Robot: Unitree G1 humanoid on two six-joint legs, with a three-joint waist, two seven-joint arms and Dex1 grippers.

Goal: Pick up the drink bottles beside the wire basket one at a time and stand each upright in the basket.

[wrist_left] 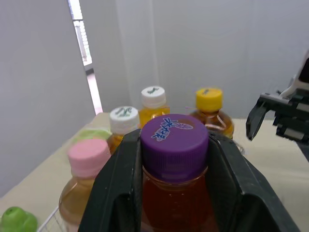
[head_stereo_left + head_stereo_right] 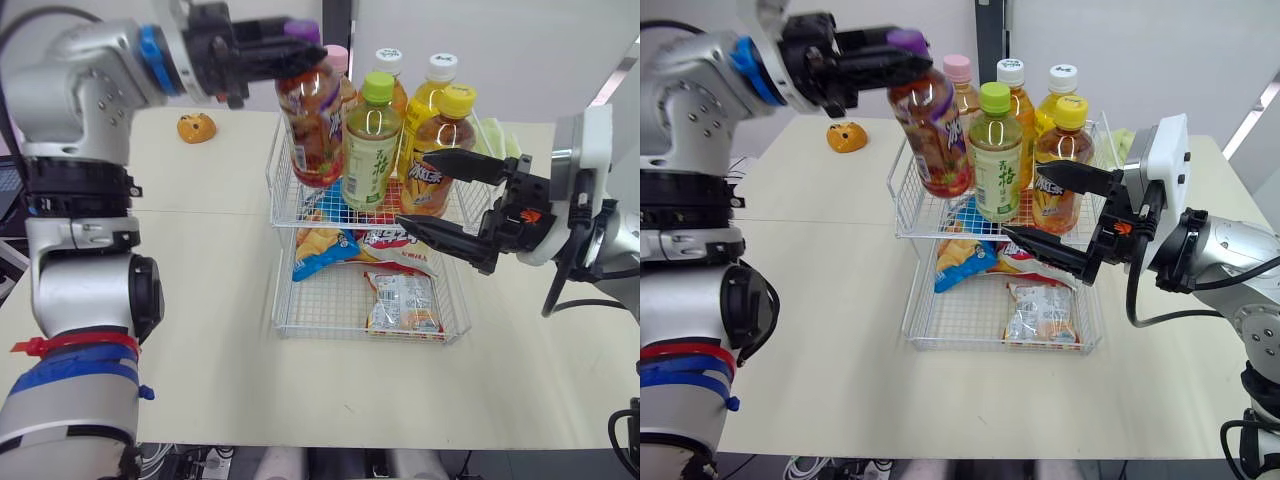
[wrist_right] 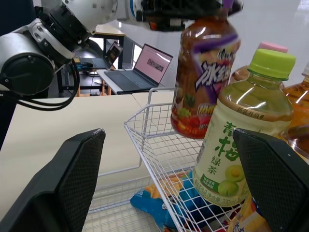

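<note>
A purple-capped bottle of red tea hangs slightly tilted at the left end of the wire basket's upper tier. My left gripper is shut on its neck just under the cap. Its base does not touch the basket floor. Standing upright in that tier are a green tea bottle, a yellow-capped bottle, a pink-capped one and two white-capped ones. My right gripper is open at the basket's right front, its fingers empty.
The basket's lower tier holds snack packets and a blue bag. An orange object lies on the table to the left of the basket. A laptop sits on a desk beyond.
</note>
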